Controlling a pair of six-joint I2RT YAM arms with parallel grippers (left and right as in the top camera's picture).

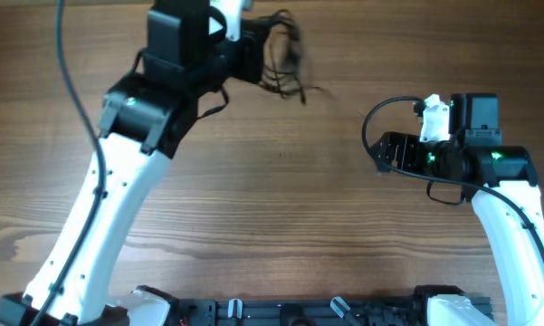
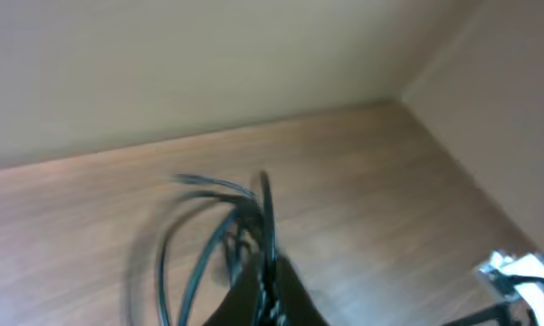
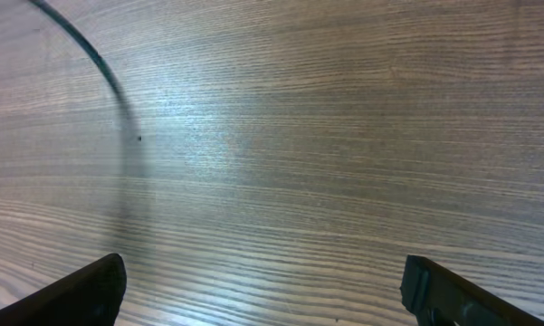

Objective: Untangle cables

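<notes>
The cables (image 1: 285,54) are a bundle of thin black loops hanging at the far middle of the table, blurred with motion. My left gripper (image 1: 252,56) is shut on the bundle's left side. In the left wrist view the closed fingers (image 2: 294,299) pinch several strands, and the cable loops (image 2: 204,235) fan out to the left above the wood. My right gripper (image 1: 391,152) sits apart at the right of the table, well away from the cables. Its jaws stand wide open in the right wrist view (image 3: 262,272), with only bare wood between them.
The wooden table (image 1: 281,208) spans the whole view. A thicker black wire (image 1: 373,122) fixed to the right arm loops beside its gripper and crosses the upper left of the right wrist view (image 3: 100,59). A pale wall (image 2: 208,63) rises behind the table's far edge.
</notes>
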